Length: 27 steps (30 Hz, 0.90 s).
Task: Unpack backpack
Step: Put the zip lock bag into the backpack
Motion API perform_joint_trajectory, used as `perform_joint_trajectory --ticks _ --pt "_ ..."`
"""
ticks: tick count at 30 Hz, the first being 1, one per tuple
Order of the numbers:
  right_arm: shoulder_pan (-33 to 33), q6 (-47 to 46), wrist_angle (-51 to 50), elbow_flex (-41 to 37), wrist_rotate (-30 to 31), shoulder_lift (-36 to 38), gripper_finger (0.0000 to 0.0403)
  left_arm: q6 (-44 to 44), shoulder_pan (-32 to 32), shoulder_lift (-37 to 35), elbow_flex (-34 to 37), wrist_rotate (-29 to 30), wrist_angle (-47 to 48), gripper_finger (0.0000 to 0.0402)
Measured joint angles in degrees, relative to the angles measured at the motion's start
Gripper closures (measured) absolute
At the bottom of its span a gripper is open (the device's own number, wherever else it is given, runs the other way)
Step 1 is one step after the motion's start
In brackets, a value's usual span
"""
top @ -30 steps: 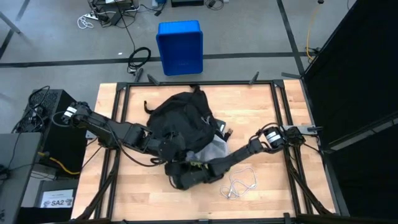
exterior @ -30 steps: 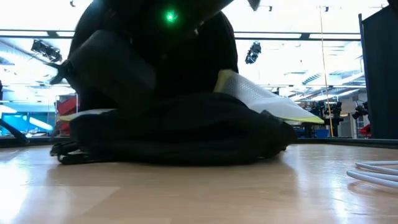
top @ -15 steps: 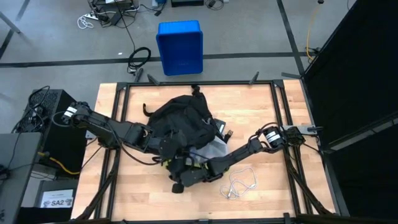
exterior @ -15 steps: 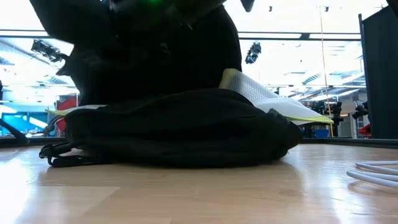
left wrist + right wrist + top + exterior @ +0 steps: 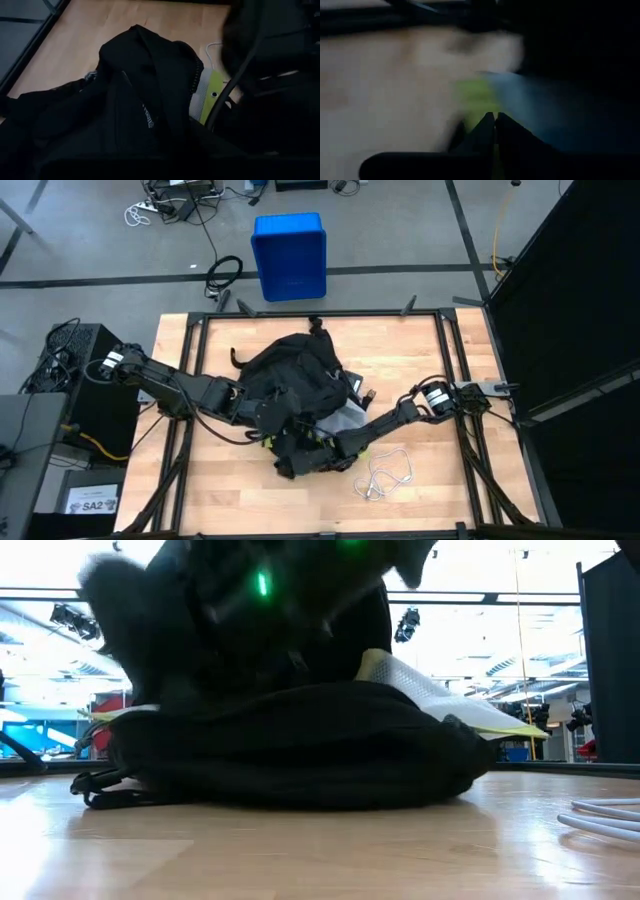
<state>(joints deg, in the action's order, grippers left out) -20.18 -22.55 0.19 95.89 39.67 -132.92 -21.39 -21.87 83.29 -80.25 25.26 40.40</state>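
The black backpack (image 5: 290,375) lies slumped on the middle of the table, and in the low view it fills the centre as a dark mound (image 5: 290,755). A grey-white mesh item with a yellow-green edge (image 5: 343,420) sticks out from its right near side (image 5: 210,92). My left gripper (image 5: 265,415) reaches in from the left and is buried in the backpack's near left fabric. My right gripper (image 5: 298,460) comes in from the right at the backpack's near edge. In the right wrist view its fingers (image 5: 495,120) are shut, with the yellow-green edge blurred just beyond them. My right gripper sits low against the backpack's near edge (image 5: 300,450), its fingers slanting in from the table's right near side. Blur and dark fabric hide the tips, so I cannot tell whether they hold any cloth.
A coiled white cable (image 5: 385,473) lies on the table right of my right gripper and shows at the low view's right edge (image 5: 605,815). A blue bin (image 5: 289,255) stands on the floor beyond the far edge. Bare wood lies along the near and right sides.
My right gripper has pulled back a little from the near edge toward the backpack, its wrist turning. The black fabric bunched at the backpack's near side has drawn in, and in the low view the lower fold has spread slightly to the right.
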Motion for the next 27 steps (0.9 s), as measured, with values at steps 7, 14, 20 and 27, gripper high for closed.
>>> perform_joint_trajectory --ticks 7,14,20,27 --pt "4.47 -5.32 -6.93 -1.8 3.36 -0.02 0.0403 -0.07 0.04 0.02 0.02 -1.06 0.09 0.0396" --pt "5.01 -4.89 -8.82 -1.54 13.96 -0.04 0.0403 -1.14 0.07 0.02 0.02 -1.92 0.5 0.0396" --pt "4.11 -4.94 -12.84 -1.52 21.05 -0.13 0.0403 -3.03 -0.01 0.02 0.01 -2.43 4.82 0.0396" --pt "4.35 -12.83 -24.85 -1.52 26.7 0.9 0.0403 -6.8 -0.07 -0.04 -0.09 -6.54 10.68 0.0396"
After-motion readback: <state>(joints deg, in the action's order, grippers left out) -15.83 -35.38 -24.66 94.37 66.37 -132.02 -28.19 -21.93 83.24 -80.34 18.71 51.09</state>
